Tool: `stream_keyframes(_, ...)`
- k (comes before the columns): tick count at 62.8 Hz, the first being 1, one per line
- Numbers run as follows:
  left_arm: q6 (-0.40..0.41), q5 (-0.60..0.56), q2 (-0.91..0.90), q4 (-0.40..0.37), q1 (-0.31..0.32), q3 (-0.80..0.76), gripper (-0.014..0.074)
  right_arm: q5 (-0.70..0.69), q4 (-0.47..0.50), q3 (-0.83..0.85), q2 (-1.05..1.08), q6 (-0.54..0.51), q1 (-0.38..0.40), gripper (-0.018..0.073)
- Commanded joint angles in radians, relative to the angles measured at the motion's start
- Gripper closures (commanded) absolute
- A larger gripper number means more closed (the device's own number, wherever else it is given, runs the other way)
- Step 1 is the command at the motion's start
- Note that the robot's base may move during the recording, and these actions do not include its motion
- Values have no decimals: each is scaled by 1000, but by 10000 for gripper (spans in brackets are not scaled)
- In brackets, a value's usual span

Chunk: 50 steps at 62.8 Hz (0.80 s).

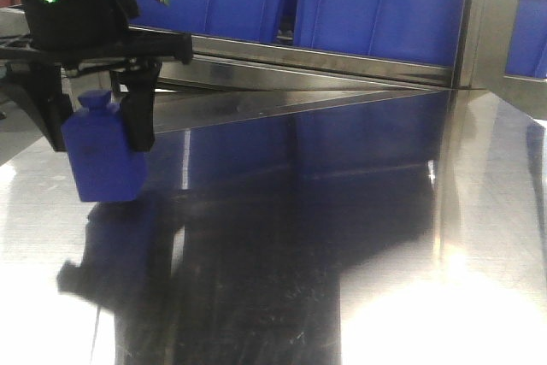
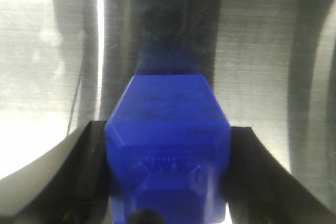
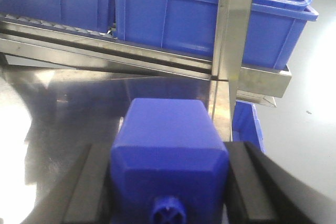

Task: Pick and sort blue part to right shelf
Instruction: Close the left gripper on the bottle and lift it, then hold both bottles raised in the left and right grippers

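Your left gripper (image 1: 97,136) is clamped tight on the blue part (image 1: 102,164), hanging over the steel table (image 1: 342,211) at near left; your right gripper (image 3: 168,153) squeezes a second blue part (image 3: 168,124); far beyond stands the right shelf (image 3: 131,59) with blue bins (image 3: 210,19)

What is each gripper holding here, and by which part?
The left gripper clamps a blue part by its two opposite side faces, nub end toward the wrist. The right gripper clamps a second blue part likewise.
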State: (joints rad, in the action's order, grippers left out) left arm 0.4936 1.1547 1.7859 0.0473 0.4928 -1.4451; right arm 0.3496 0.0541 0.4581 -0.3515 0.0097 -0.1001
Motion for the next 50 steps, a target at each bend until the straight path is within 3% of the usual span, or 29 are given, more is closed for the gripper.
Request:
stream_keyframes(1,7,-4,-97,-7,6,-30,240,-93,-7,31,-4,-10,6,135)
stream_keyframes(7,-35,-6,-146,-25,-1,-6,240,-93,-7,31,-4,-10,6,135)
stream_keyframes(20,-319,-87,-282,-147,-27,126,240,-93,-7,31,-4,-10,6,135)
stream_keyframes(41,-705,-473,-556,-351,-46,400,240,-93,-7,31,-4,-10,6,135)
stream_keyframes(50,-732,-654,-668,-373,-46,520,240,-93,-7,31,-4,-10,6,135)
